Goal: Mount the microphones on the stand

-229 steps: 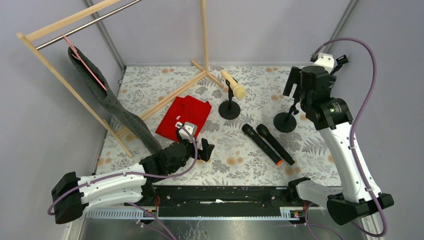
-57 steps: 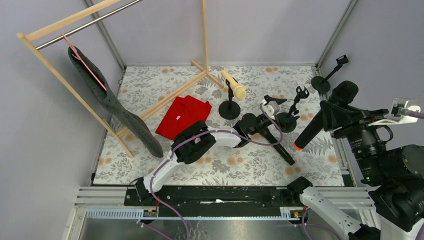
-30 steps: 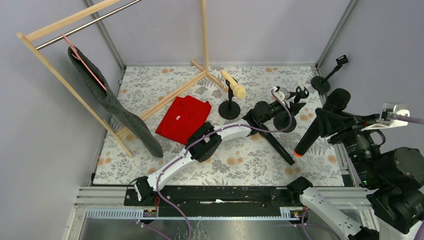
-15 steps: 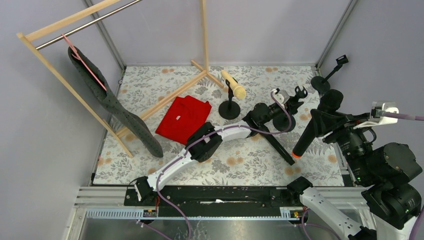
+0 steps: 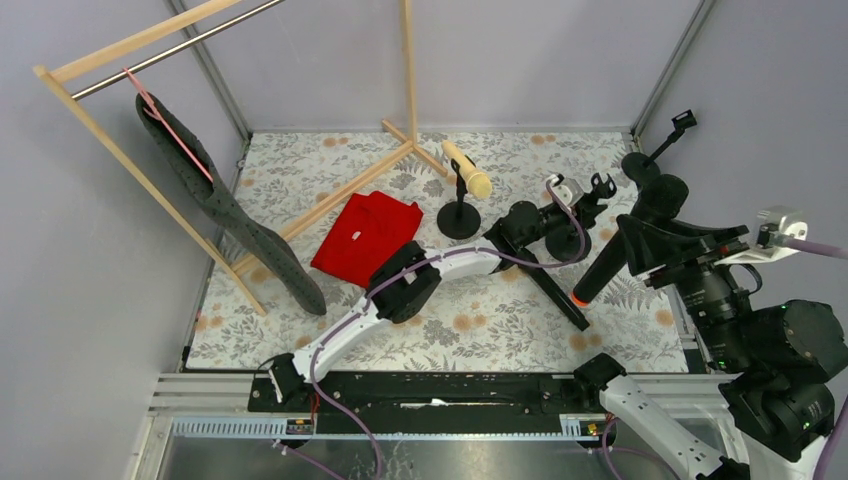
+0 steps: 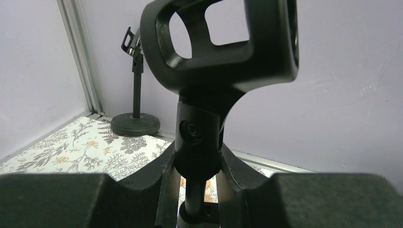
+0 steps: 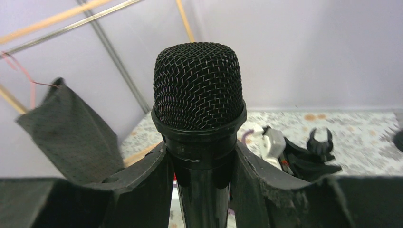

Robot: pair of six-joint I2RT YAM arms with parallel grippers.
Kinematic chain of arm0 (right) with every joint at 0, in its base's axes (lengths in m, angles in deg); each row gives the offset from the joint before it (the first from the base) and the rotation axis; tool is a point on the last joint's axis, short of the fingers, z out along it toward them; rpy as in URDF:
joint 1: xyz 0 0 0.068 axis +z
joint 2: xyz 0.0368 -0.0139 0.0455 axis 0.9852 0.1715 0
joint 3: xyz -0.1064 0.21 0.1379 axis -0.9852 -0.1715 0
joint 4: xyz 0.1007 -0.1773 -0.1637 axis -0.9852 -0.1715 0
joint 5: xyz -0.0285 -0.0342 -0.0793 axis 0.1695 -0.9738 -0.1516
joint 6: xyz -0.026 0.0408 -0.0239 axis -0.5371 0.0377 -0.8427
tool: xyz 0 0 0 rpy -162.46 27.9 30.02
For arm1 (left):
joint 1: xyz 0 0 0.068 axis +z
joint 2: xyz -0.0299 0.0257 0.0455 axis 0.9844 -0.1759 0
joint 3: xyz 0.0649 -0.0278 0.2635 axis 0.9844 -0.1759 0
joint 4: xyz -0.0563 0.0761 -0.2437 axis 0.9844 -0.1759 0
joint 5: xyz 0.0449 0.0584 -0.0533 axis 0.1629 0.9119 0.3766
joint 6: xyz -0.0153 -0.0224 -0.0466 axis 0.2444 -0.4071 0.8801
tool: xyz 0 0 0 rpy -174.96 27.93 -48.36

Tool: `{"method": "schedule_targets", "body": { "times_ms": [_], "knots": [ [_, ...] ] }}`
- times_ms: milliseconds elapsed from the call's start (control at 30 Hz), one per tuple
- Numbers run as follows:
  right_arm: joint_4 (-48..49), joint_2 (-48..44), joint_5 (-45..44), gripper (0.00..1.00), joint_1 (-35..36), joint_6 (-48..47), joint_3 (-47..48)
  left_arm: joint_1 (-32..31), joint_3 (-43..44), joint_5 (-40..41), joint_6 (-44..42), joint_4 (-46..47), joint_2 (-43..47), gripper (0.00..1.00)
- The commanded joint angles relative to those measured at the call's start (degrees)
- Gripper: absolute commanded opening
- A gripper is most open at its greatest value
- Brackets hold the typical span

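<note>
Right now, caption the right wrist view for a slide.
Right gripper grips black microphone below its mesh head; empty stand beyond.

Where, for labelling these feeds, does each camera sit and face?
Top external: above and behind the bases, looking down at the floral table; both arms show, left gripper on the middle stand, right gripper holding the black microphone.
Left wrist: on the left arm, facing the right rear corner; its fingers flank the middle stand's stem under the clip, far stand behind.
Right wrist: on the right arm, facing rear-left along the microphone's head; its fingers grip it.
Shared: the clip appears in all three.
</note>
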Motion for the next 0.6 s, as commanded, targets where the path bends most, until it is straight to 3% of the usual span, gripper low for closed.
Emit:
{"method": "schedule_targets", "body": {
  "times_ms": [0,267,333,567],
  "knots": [
    [13.4,-1.0,6.6,0.00,0.4,1.7,2.6,-1.3,-5.9,-1.6,-2.6,10.4,16.9,0.00],
    [16.8,-1.8,8.8,0.05,0.4,2.1,5.1,-3.7,-21.4,0.2,-4.1,15.6,30.5,0.00],
    [17.2,-2.0,9.3,0.00,0.3,1.8,5.2,-3.9,-26.1,1.4,-2.9,16.7,34.8,0.00],
    [14.9,-0.8,10.4,0.00,0.4,0.1,7.2,-5.0,-54.8,3.6,0.1,24.2,50.5,0.00]
  ]
}}
